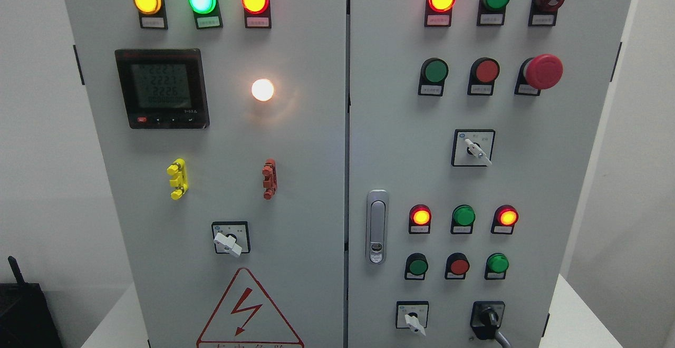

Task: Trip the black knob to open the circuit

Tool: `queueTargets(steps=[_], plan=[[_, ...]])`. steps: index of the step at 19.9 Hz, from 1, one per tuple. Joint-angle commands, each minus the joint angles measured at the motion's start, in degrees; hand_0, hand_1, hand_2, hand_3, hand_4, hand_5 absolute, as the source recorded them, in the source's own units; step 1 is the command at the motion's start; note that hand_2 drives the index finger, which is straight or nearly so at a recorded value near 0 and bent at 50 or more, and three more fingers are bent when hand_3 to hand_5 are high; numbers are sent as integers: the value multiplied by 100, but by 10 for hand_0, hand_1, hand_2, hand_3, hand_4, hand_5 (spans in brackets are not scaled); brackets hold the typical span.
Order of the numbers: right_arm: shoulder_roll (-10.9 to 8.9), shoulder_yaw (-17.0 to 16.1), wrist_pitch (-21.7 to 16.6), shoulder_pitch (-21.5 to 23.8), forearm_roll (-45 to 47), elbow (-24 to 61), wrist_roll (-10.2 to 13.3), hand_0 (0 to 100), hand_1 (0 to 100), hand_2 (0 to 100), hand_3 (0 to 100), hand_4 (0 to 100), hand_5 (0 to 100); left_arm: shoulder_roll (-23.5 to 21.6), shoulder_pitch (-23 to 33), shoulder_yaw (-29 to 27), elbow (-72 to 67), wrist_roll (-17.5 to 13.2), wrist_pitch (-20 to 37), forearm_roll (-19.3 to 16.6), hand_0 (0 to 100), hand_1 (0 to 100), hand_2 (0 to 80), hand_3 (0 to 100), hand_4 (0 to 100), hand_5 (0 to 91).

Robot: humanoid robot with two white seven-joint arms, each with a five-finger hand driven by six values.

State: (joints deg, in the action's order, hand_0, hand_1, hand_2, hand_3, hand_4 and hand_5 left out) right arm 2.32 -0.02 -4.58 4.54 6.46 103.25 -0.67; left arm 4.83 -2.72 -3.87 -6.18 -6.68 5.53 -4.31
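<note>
Black knob (pixel 488 317) sits at the lower right corner of the cabinet's right door (pixel 401 126), just right of a small white selector switch (pixel 412 317) and below a row of three small push buttons. Its lever points down and to the right, toward the door's bottom edge; whether that is the closed or tripped position cannot be read from the markings, which are too small.

Right door, the larger carrier, groups its controls in tiers from its top edge down: indicator lamps, push buttons with a red mushroom stop button (pixel 543 71) toward its right edge, a white selector, then more lamps. The placing appears meant to keep the emergency stop high and prominent and the isolating knob low, away from casual contact. A latch handle (pixel 377 226) stands at the door's left edge, beside the seam.

Left door (pixel 311 179) carries a digital meter (pixel 161 88) near its upper left, three lit lamps along the top edge and a warning triangle (pixel 248 311) at the bottom edge.

Neither robot hand appears in the head view, so their state cannot be told. Judged from this, the reach toward the knob has not begun; the task stands at its start.
</note>
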Motion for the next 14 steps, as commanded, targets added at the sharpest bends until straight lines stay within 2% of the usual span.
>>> queueTargets(steps=[1, 14], plan=[[40, -33, -8, 3, -4, 37, -12, 0, 5, 66, 1000, 1000, 997, 0, 0, 1, 144, 1, 0, 0, 120, 389, 0, 0, 0, 0], [84, 125, -8, 29, -4, 37, -21, 0, 0, 67, 1000, 1000, 997, 0, 0, 1, 144, 1, 0, 0, 120, 389, 0, 0, 0, 0]])
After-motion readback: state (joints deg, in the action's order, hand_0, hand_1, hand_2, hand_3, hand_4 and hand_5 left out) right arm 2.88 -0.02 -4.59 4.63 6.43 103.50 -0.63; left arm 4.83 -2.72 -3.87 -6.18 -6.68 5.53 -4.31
